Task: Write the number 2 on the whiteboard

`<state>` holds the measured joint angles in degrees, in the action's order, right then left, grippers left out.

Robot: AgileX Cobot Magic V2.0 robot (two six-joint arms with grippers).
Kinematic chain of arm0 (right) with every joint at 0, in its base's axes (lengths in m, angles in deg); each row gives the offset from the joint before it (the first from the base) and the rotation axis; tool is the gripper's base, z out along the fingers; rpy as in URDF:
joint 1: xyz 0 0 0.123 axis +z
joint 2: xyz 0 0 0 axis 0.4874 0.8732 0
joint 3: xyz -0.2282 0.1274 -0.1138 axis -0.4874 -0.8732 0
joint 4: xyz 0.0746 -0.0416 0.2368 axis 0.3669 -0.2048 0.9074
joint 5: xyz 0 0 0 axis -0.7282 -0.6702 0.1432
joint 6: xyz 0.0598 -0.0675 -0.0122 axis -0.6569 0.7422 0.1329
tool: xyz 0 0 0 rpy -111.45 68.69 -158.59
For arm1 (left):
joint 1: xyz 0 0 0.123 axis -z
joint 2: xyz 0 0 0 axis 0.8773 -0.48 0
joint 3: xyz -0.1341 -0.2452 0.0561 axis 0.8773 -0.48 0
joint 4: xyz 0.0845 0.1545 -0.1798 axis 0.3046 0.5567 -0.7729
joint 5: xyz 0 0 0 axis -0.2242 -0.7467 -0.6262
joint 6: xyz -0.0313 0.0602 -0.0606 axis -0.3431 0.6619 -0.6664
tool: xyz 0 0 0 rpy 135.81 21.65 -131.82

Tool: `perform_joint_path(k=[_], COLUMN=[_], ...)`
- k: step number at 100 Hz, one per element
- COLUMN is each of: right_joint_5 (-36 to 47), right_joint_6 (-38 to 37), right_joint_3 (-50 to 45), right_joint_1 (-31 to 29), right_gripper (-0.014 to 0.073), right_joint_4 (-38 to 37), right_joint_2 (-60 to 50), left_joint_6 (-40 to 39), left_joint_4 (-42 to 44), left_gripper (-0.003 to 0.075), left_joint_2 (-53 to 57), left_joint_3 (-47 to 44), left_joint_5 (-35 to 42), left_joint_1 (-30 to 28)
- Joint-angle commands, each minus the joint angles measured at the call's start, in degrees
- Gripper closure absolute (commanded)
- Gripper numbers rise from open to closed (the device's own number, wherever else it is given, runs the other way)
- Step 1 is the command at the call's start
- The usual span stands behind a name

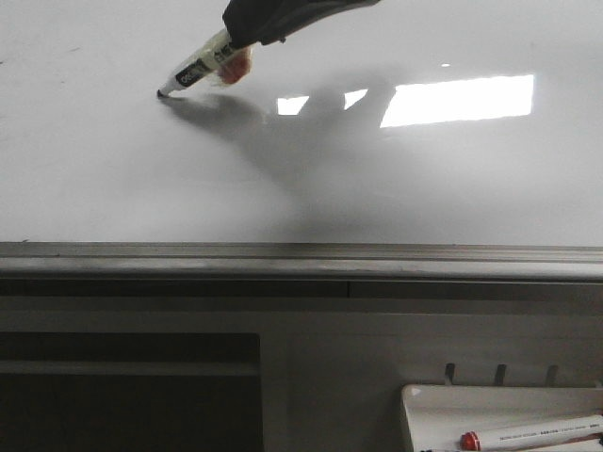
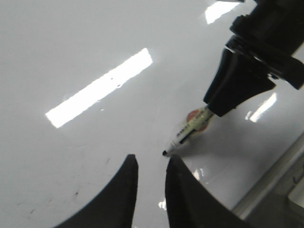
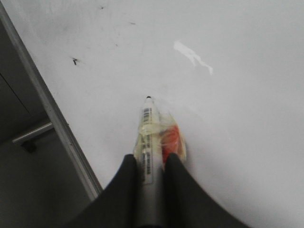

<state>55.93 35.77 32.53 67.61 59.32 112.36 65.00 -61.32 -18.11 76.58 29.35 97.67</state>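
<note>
The whiteboard (image 1: 113, 179) fills the front view, glossy white. No number 2 shows on it, only a few small dark specks (image 3: 74, 61). My right gripper (image 1: 240, 36) comes in from the upper middle, shut on a white marker (image 1: 203, 64) wrapped in yellowish tape with an orange piece at its side. The marker's black tip (image 1: 160, 92) rests against the board at the upper left. In the right wrist view the barrel (image 3: 148, 123) sticks out between the fingers (image 3: 127, 173). My left gripper (image 2: 151, 164) hovers over the board, open and holding nothing, its fingertip well away from the marker tip (image 2: 165, 153).
A grey metal rail (image 1: 301, 259) runs along the board's lower edge. Below it at the right a small white tray (image 1: 443, 405) holds a red-capped marker (image 1: 532, 433). A bright rectangular light reflection (image 1: 462, 99) lies on the board's right side.
</note>
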Motion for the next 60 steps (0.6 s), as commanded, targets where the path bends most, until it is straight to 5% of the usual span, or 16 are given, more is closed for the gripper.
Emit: perform_joint_path(k=[1, 23, 60], right_joint_5=[3.00, 2.20, -12.59], right_joint_6=[-0.09, -0.09, -4.65], right_joint_3=[2.51, 3.53, 1.17], right_joint_1=[-1.03, -5.80, -9.35], right_gripper=[0.0664, 0.0662, 0.0643], right_joint_4=[0.19, 0.17, -2.58], right_joint_2=[-0.99, -2.44, -5.41], left_joint_6=[-1.50, -1.50, -1.50], left_joint_4=[-0.90, -2.60, -2.87], left_gripper=[0.0596, 0.0596, 0.0596], left_joint_2=[-0.27, -0.27, -0.27], left_joint_3=[1.67, 1.67, 1.67], left_joint_5=[6.20, 8.58, 8.68], left_joint_1=[-2.83, -6.49, -6.62])
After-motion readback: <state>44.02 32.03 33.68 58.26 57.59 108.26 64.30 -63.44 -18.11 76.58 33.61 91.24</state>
